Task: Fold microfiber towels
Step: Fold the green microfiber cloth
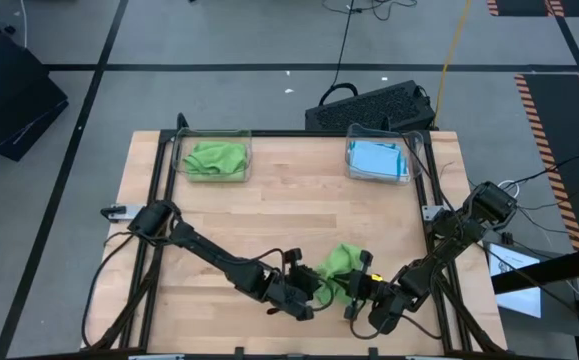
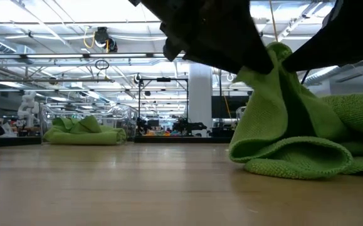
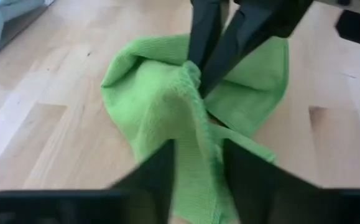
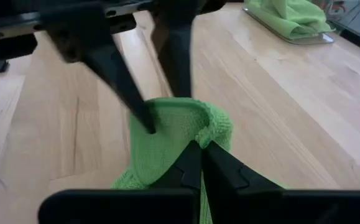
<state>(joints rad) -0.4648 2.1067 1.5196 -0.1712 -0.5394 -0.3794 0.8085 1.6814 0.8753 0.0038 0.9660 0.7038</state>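
Observation:
A lime green microfiber towel (image 1: 341, 262) lies bunched near the table's near edge, pulled up into a peak (image 2: 278, 53). Its lower folds (image 2: 294, 163) rest on the wood. My right gripper (image 4: 199, 146) comes from the table's right and is shut on that peak. My left gripper (image 3: 198, 149) comes from the left and stands open, one finger on each side of a raised fold of the same towel (image 3: 195, 124). The high view shows my left gripper (image 1: 307, 292) and my right gripper (image 1: 359, 292) facing each other across the cloth. My right gripper pinches a raised fold of the towel (image 3: 192, 71) between its two fingers, slanting down from the table's right. The pinched part stands lifted as a peak, and the rest of the towel lies slack on the table. How many layers it has does not show. My left gripper has cloth between its fingers (image 4: 145, 118); whether they touch it I cannot tell.
A clear bin of green towels (image 1: 214, 158) stands at the far left of the table, and a clear bin of light blue towels (image 1: 377, 160) at the far right. Bare wood (image 1: 289, 210) lies between the bins and the grippers.

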